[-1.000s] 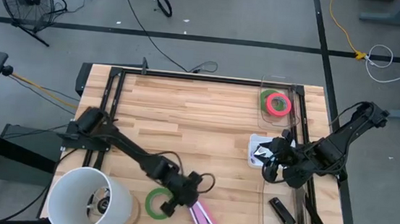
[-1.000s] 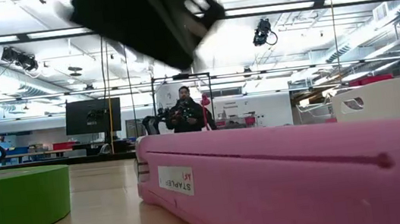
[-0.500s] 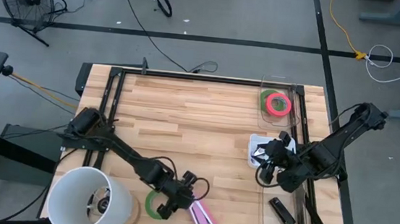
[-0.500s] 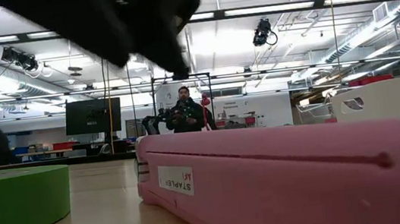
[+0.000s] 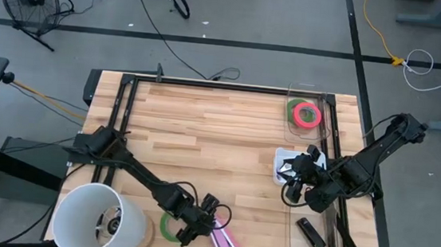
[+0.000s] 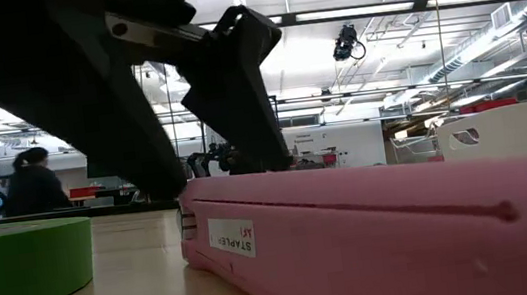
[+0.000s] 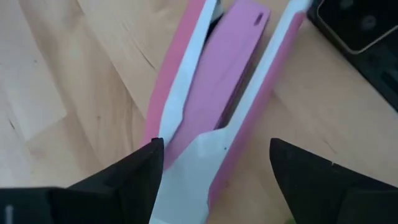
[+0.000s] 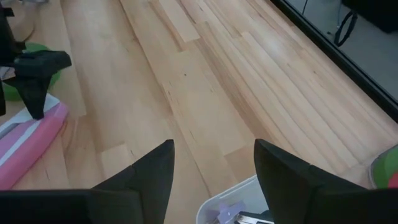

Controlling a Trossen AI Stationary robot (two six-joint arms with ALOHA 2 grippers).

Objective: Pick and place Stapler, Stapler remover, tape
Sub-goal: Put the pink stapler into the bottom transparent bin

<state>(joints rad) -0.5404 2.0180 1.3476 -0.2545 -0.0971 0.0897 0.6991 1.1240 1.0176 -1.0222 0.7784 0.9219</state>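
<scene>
A pink stapler (image 5: 223, 237) lies flat on the wooden table near its front edge, beside a green tape roll (image 5: 167, 224). My left gripper (image 7: 216, 144) is open, slanting down over the stapler (image 7: 217, 106), with one finger on each side of its body. I cannot tell whether the fingers touch it. A red-pink tape roll (image 5: 307, 114) rests on a green one in a clear box at the far right. My right gripper (image 5: 292, 186) hangs open and empty above the table by a white tray (image 5: 281, 157). The stapler remover I cannot pick out.
A large white roll (image 5: 98, 221) stands at the near left corner. A black oblong object (image 5: 311, 233) lies in a clear bin at the near right. A black frame (image 5: 208, 84) runs along the table's far edge. Bare wood lies in the middle.
My left gripper has opened from shut. It has come down until its fingers stand on either side of the stapler. The stapler and the green tape have stayed where they were.
</scene>
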